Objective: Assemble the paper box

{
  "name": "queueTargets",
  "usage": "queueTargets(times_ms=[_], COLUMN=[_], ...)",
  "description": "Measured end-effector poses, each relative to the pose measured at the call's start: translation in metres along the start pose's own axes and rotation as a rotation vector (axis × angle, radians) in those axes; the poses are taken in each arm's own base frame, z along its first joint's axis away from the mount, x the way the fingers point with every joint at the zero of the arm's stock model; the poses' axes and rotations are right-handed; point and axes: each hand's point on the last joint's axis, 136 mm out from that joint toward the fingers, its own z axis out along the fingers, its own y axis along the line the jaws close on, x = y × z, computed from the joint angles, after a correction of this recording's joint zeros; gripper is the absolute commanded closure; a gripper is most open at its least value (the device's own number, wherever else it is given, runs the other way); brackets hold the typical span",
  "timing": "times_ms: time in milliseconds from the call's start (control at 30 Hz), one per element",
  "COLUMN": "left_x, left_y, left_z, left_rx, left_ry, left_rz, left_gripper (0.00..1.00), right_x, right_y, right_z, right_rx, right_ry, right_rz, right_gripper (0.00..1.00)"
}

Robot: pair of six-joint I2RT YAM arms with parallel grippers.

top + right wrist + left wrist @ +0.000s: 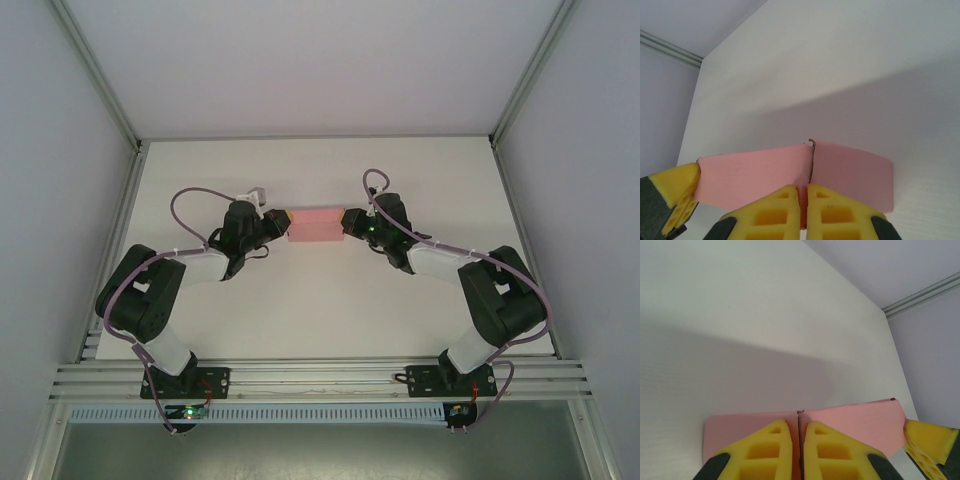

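The left gripper point(283, 222) is seen pinched narrow on the left end of the paper box point(316, 225), which is held midway between the side edges of the bench point(330, 310), long axis left-to-right (pink, flat, a seam showing mid-length). Its right end is clamped likewise by the right gripper point(348, 222); both arms equally near.

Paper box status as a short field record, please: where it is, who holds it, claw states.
paper box: pink, flat, between the two arms
left claw: shut on its left end
right claw: shut on its right end
table: white; box touching it or lifted, cannot tell
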Motion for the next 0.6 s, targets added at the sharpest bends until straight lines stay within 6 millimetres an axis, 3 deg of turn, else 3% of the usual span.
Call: queueTargets(times_ms=[167,333,600], left_x=[-0.0031,-0.0038,-0.0025], left_y=[-0.0011,-0.0029,-0.0027], left_z=[0.0043,0.0083,0.0097], left_rx=[-0.033,-0.046,-0.081], left_ry=[0.030,0.060,0.108], left_rz=[0.002,0.000,0.017], left_gripper=[0.97,0.78,0.61], right_x=[-0.0025,-0.0061,-0.0090], right_y=[-0.0008,-0.0026,-0.0006], right_z=[-0.0001,-0.0001,0.0012], right_rx=[0.024,0.046,0.056], right_ry=[0.017,0.032,0.053], right_rz=[-0.001,-0.003,-0.008], right_gripper=[0.80,0.74,0.68])
